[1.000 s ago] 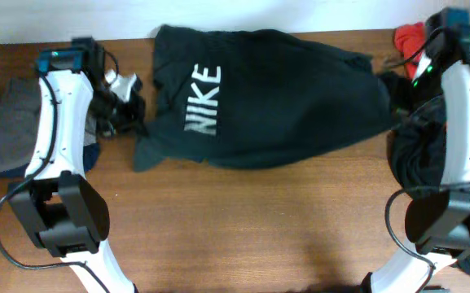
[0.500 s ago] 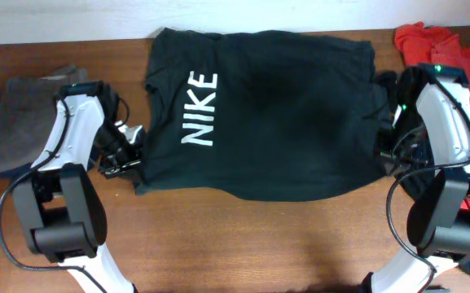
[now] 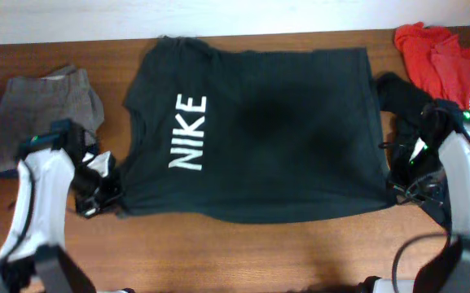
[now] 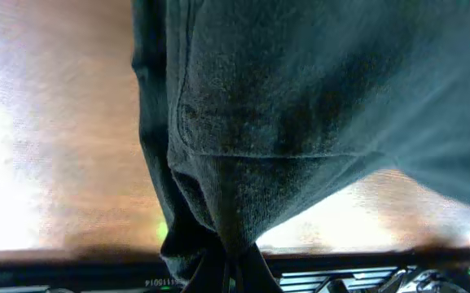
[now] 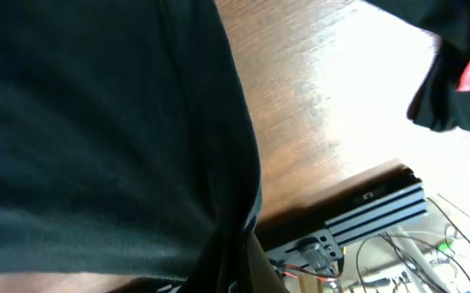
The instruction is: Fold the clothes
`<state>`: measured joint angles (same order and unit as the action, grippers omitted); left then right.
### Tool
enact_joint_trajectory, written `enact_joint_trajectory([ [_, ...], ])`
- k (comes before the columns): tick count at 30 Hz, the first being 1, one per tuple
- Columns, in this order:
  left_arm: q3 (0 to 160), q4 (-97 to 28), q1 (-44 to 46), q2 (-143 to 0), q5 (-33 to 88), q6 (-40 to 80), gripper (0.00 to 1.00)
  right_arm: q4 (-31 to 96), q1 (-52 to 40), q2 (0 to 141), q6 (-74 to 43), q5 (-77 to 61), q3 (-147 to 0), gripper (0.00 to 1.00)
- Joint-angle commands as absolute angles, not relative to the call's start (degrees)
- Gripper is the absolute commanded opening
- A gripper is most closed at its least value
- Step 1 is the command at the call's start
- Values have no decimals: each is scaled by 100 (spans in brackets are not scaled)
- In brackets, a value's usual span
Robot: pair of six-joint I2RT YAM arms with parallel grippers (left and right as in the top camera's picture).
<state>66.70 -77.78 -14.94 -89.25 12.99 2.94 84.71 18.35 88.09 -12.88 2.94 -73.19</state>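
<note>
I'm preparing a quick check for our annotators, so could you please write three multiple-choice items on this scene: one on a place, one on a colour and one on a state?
1. Where do the grey trousers lie relative to the black T-shirt?
A) on the left arm's side of it
B) on top of it
C) beneath it

2. What colour is the T-shirt's lettering?
A) red
B) white
C) yellow

3. How do the left gripper and right gripper stand?
A) both open
B) both shut on the T-shirt
C) both shut on nothing

Answers: 1 A, they lie beyond its left edge; 2 B, NIKE reads white; 3 B, each pinches a near corner of the fabric.
</note>
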Motion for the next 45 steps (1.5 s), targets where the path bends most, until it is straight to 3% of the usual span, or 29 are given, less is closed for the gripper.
enact_joint_trajectory([
  [1,6442,-7758,-1852,-8278,1216,436,0,8611,1857,8313,-1288,307,-7264,4],
  [10,6217,-7607,-2095,-7688,1223,532,1,8836,1855,7703,-1288,307,-7264,4],
  [24,6215,-4875,-1933,-7771,2231,1133,0,7787,1839,8637,-1267,239,-7264,4],
  [35,6215,-3065,-1151,-8886,1883,1131,0,5935,1839,9299,-1223,-132,-7264,4],
  [45,6215,-2744,-1138,-9671,1669,1131,0,5196,1833,9601,-1221,-578,-7264,4],
])
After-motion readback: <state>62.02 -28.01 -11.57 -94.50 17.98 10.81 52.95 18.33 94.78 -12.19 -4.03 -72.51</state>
